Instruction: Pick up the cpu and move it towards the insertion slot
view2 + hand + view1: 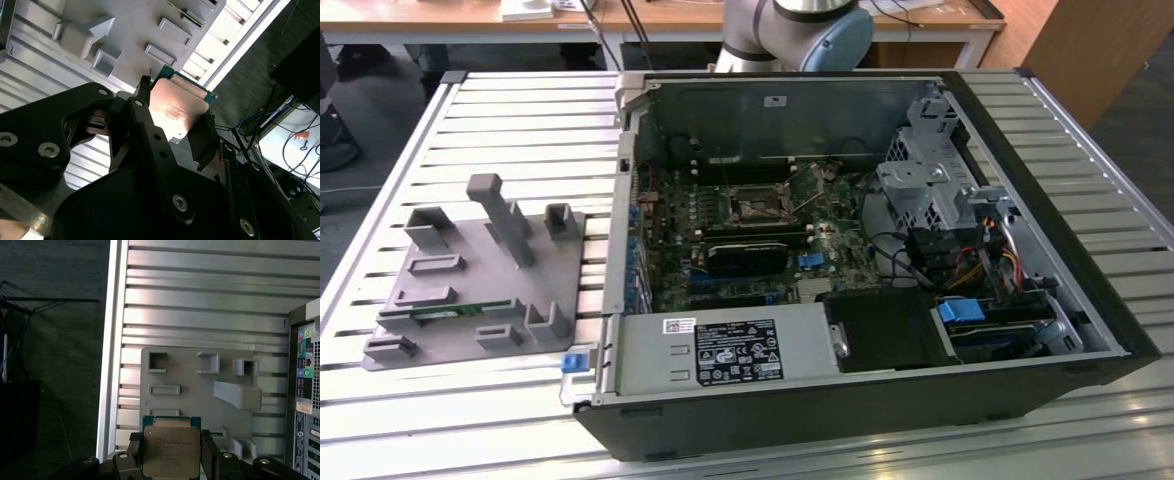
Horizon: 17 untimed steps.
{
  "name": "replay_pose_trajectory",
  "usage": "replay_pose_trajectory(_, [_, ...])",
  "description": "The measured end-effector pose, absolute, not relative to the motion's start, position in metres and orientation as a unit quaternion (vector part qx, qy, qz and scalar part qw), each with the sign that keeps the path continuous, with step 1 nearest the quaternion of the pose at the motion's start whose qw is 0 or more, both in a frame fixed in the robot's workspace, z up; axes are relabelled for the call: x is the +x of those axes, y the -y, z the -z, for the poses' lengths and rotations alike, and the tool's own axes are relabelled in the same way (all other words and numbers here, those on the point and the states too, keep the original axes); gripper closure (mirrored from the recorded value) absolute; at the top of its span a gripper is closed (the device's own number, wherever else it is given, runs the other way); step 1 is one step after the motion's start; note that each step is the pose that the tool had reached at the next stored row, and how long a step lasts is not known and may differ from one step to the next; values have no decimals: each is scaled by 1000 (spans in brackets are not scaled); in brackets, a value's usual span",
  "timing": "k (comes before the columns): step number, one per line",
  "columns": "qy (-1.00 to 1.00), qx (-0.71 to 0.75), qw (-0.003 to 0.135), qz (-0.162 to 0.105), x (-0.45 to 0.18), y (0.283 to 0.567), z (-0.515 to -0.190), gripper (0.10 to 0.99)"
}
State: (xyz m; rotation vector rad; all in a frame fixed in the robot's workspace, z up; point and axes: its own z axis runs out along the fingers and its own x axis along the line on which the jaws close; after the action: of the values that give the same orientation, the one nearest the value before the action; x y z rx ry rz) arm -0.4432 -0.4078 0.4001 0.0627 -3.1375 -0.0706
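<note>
Gripper (171, 454) first: its two black fingers are closed on opposite edges of the small square cpu with the silvery metal lid and green rim (171, 437). It holds the chip above the grey plastic parts fixture (190, 390) seen beyond it in both wrist views. That edge grip probably keeps the chip flat and its underside untouched (sensible for a socket fit). At the exterior view's left, the fixture sits on the slatted aluminium table (520, 110). Further right lies the open black computer case (1067, 330), on its side so the board faces up. The square metal-framed insertion slot (755, 206) sits near the board's middle, well apart from the fixture.
</note>
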Motion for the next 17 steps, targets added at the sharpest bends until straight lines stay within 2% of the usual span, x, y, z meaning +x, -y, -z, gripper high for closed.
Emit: replay_pose_trajectory(17, [999,20,1,25,-422,408,-403,541])
